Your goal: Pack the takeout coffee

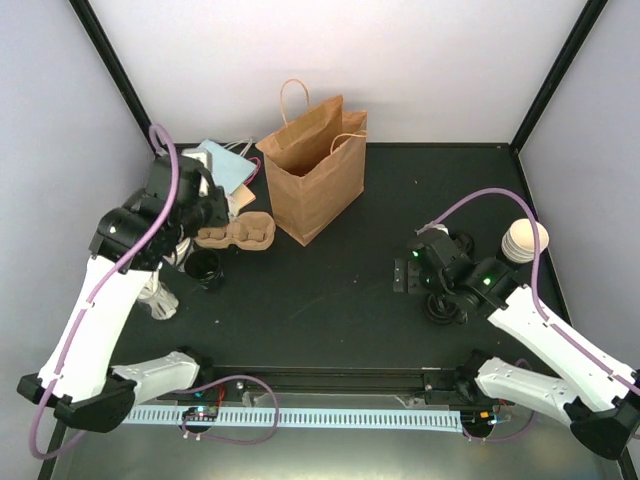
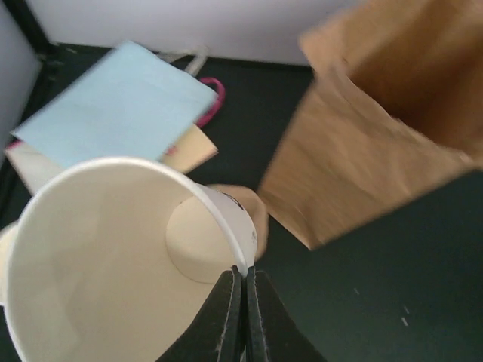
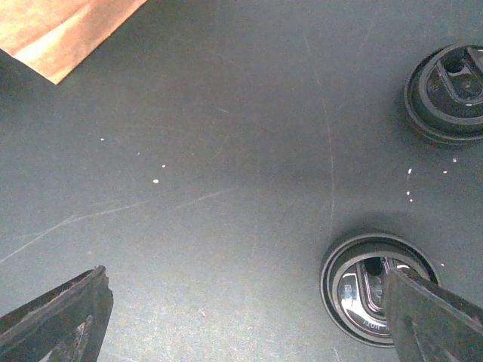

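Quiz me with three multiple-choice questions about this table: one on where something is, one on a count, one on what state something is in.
1. Where is the brown bag?
A. Lying flat beside the right arm's base.
B. Standing at the back of the table, near the middle.
C. Hanging from a gripper.

2. How many black lids does the right wrist camera see?
A. Two.
B. One.
C. Five.

3. What is the left gripper doing?
A. Open wide, holding nothing.
B. Shut on a lid.
C. Shut on the rim of a lidless paper cup.

Answers:
1 B: the top view shows it upright there, mouth open.
2 A: two lids lie on the dark surface in that view.
3 C: its fingers pinch the rim, and the cup's cream inside is uncovered.
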Motion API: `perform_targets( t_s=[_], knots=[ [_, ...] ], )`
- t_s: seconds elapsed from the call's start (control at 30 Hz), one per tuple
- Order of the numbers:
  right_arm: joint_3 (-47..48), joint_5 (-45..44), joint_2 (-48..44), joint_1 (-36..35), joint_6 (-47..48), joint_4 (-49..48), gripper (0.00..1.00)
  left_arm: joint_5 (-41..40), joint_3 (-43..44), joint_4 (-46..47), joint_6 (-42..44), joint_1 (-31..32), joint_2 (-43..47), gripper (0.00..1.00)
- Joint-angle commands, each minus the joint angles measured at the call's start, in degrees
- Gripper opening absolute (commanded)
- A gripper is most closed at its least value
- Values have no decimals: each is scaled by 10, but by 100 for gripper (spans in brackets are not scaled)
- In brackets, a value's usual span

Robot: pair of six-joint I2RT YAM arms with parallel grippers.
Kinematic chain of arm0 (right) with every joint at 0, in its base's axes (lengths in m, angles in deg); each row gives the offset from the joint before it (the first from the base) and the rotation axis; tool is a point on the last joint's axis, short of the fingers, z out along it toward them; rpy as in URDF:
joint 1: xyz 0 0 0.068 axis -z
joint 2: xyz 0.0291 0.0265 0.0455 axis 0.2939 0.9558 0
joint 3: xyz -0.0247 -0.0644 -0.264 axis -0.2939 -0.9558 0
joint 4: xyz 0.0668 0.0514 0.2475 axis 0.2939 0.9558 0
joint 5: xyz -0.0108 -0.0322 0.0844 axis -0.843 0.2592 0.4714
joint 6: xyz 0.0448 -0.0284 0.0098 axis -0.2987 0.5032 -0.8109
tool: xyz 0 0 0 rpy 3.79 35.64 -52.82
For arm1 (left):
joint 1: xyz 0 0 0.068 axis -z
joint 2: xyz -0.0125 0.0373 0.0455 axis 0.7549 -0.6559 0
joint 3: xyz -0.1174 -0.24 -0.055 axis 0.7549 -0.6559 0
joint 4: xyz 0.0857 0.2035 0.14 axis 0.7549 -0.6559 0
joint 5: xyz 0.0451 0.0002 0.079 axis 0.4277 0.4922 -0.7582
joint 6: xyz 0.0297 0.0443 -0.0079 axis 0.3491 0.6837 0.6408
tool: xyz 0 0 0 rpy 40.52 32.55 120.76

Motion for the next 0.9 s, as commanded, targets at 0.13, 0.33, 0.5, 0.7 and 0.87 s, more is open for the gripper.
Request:
perform_targets(
  t_s=[0.13, 0.33, 0.5, 0.7, 0.87],
  knots=[
    [-1, -7, 27, 15, 8, -26, 100, 68, -150, 61, -68, 184, 49, 2],
    [-5, 33, 45, 92, 34, -33, 100, 97, -198, 117, -48, 316, -24, 3],
    [-17, 65, 41, 154, 49, -26, 100, 103, -192, 162, -7, 365, -102, 2],
    [-17, 36, 36, 182, 27, -1, 100, 126, -167, 198, 22, 377, -185, 2],
    [-37, 42, 31, 206, -8, 8, 100, 104, -134, 201, 29, 392, -236, 2]
  ],
)
